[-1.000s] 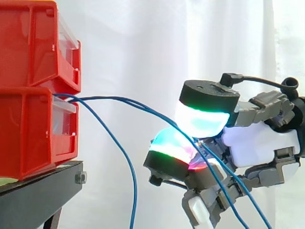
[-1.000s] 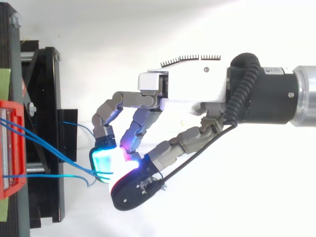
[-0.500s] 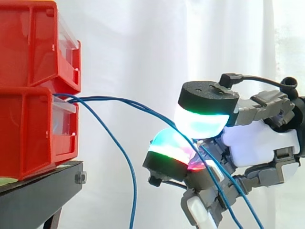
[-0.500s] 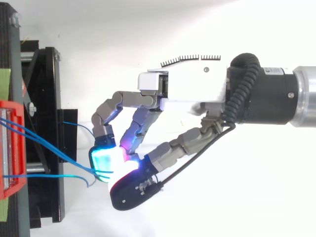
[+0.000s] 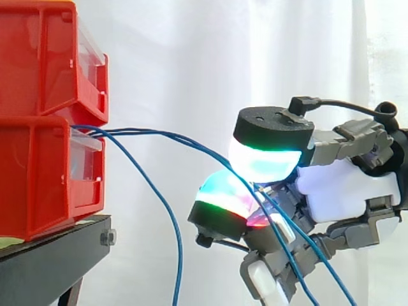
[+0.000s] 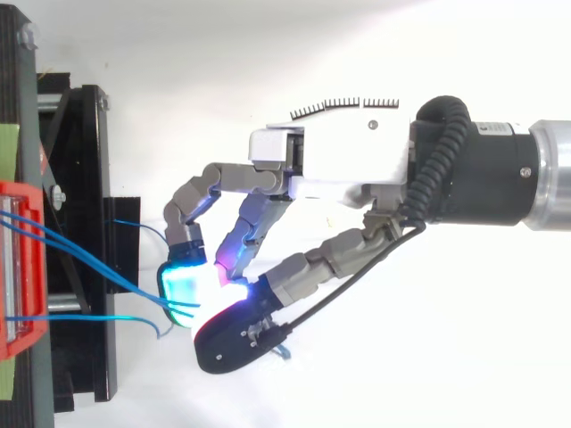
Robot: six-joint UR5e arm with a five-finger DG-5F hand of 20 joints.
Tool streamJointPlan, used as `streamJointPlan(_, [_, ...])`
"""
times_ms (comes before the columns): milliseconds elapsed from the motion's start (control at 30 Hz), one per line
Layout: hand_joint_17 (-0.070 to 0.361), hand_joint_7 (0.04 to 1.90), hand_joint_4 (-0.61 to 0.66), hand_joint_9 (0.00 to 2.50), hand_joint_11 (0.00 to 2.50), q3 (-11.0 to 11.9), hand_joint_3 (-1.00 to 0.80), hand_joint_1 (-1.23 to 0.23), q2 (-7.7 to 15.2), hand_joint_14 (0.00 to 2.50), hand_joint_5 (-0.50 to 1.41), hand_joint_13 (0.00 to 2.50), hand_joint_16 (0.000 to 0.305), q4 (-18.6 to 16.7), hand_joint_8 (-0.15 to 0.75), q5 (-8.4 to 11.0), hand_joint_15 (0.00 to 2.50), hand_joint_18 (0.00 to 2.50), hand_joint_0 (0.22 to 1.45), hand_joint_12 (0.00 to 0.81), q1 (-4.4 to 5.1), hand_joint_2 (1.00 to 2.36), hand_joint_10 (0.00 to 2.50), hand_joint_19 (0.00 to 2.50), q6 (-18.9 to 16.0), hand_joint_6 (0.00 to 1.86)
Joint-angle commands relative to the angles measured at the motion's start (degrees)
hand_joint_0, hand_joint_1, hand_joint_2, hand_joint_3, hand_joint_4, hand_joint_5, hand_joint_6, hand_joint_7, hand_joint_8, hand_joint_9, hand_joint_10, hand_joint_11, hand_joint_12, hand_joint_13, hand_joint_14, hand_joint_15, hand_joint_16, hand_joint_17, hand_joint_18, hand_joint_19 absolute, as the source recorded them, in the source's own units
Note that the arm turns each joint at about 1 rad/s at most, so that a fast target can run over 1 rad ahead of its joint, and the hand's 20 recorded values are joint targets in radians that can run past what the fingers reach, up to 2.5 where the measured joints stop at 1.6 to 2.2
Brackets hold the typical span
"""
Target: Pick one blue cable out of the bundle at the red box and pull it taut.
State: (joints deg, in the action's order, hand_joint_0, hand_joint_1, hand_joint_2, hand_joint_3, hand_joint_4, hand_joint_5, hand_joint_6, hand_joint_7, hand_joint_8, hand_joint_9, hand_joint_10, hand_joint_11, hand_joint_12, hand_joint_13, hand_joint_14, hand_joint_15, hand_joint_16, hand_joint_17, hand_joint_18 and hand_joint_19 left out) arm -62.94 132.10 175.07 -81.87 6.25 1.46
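**Blue cable pinched, still slack**

The blue cable (image 5: 204, 152) is running from the front of the lower red box (image 5: 38, 172) out and down to the hand (image 5: 338, 191), where the glowing fingertips (image 5: 264, 162) are pressing together on it. A second strand is lying so close beside it that it cannot be told whether one or both are being pinched. Another blue strand (image 5: 179, 248) is hanging loose in front of the black stand (image 5: 51, 255). Compared with a second ago, the hand is sitting in about the same place, so the span is still slack, not tightening. The grip is probably still being settled, and the pull away from the box is not yet starting.
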Motion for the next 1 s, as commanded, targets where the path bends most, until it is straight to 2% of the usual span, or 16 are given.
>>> streamJointPlan(0, [0.152,1.01,0.12,1.03,0.98,0.01,-0.10,-0.57,0.00,0.02,-0.16,0.86,0.067,-0.26,0.406,0.31,0.51,0.77,0.56,0.448,0.08,1.27,0.01,0.45,-0.05,0.84])
streamJointPlan(200, [0.151,0.93,0.16,1.01,0.95,0.01,-0.08,-0.57,0.00,0.02,-0.15,0.85,0.067,-0.35,0.418,0.49,0.51,0.76,0.56,0.449,0.16,1.27,0.01,0.45,0.03,0.83])
streamJointPlan(467, [0.151,0.94,0.18,1.00,0.96,0.01,-0.08,-0.60,0.00,0.02,-0.15,0.85,0.067,-0.35,0.420,0.75,0.52,0.76,0.57,0.447,0.16,1.25,0.01,0.45,0.03,0.81])
streamJointPlan(667, [0.148,0.97,0.19,1.01,0.99,0.01,-0.05,-0.66,0.00,0.02,-0.15,0.86,0.066,-0.35,0.422,0.75,0.53,0.75,0.61,0.442,0.16,1.00,0.01,0.45,-0.14,0.81])
streamJointPlan(833, [0.120,1.02,0.16,0.97,1.03,0.01,-0.32,-0.67,0.00,0.02,-0.16,0.81,0.054,-0.35,0.370,0.75,0.56,0.65,0.54,0.392,0.16,1.01,0.02,0.51,-0.14,0.81])
streamJointPlan(967, [0.124,1.00,0.16,0.98,1.04,-0.08,-0.44,-0.65,0.00,0.02,-0.16,0.81,0.055,-0.35,0.374,0.75,0.57,0.67,0.52,0.397,-0.01,1.00,0.01,0.51,-0.05,0.81])
